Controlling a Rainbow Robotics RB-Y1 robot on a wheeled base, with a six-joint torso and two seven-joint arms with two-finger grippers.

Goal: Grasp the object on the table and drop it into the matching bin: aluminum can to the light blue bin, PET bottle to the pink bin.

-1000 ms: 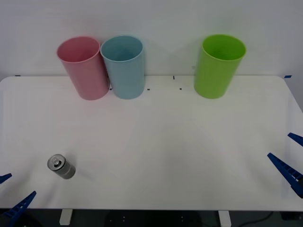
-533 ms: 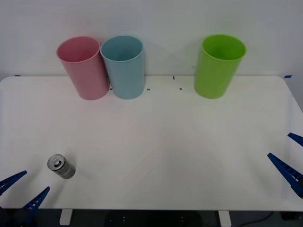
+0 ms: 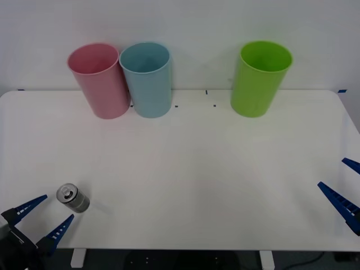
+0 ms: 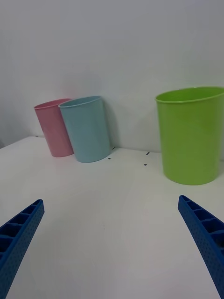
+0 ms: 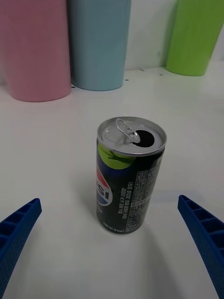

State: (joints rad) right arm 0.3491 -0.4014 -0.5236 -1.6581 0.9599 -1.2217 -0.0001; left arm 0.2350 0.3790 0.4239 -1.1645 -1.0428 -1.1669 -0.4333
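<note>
A small aluminum can point(image 3: 73, 198) stands upright near the front left of the white table point(image 3: 185, 169); in the left wrist view the can point(image 5: 129, 175) shows a dark printed side and an opened pull-tab top. My left gripper point(image 3: 42, 219) is open just in front of the can, fingers spread wide with nothing between them. The light blue bin point(image 3: 146, 79) stands at the back left beside the pink bin point(image 3: 99, 80). My right gripper point(image 3: 343, 188) rests open at the table's right edge.
A green bin point(image 3: 260, 77) stands at the back right, apart from the other two bins. The right wrist view shows the green bin point(image 4: 192, 133), the light blue bin point(image 4: 87, 128) and the pink bin point(image 4: 53, 126) against the white wall.
My left gripper has moved forward and rightward from the front left corner toward the can. The can, the bins and my right gripper have not moved.
</note>
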